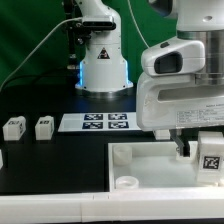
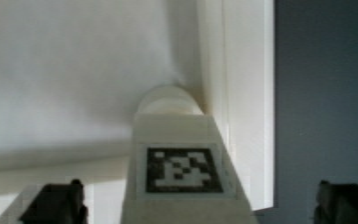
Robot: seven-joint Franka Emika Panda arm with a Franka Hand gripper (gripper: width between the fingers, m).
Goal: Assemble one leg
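Note:
A leg [image 2: 181, 160], a white block with a black-and-white tag, stands at a corner of the large white tray-like piece [image 2: 69, 90]. In the exterior view this leg [image 1: 210, 158] is at the right, on that piece [image 1: 140, 160]. My gripper [image 2: 197, 205] straddles the leg, with a gap between the leg and each finger, so it is open. In the exterior view the gripper [image 1: 197, 152] hangs right over the leg. Two more legs [image 1: 14, 127] [image 1: 44, 127] lie on the black table at the exterior view's left.
The marker board [image 1: 105, 122] lies flat behind the tray-like piece. The arm's white base [image 1: 103, 65] stands at the back. Another white part [image 1: 2, 158] shows at the exterior view's left edge. A white strip [image 1: 50, 210] runs along the front.

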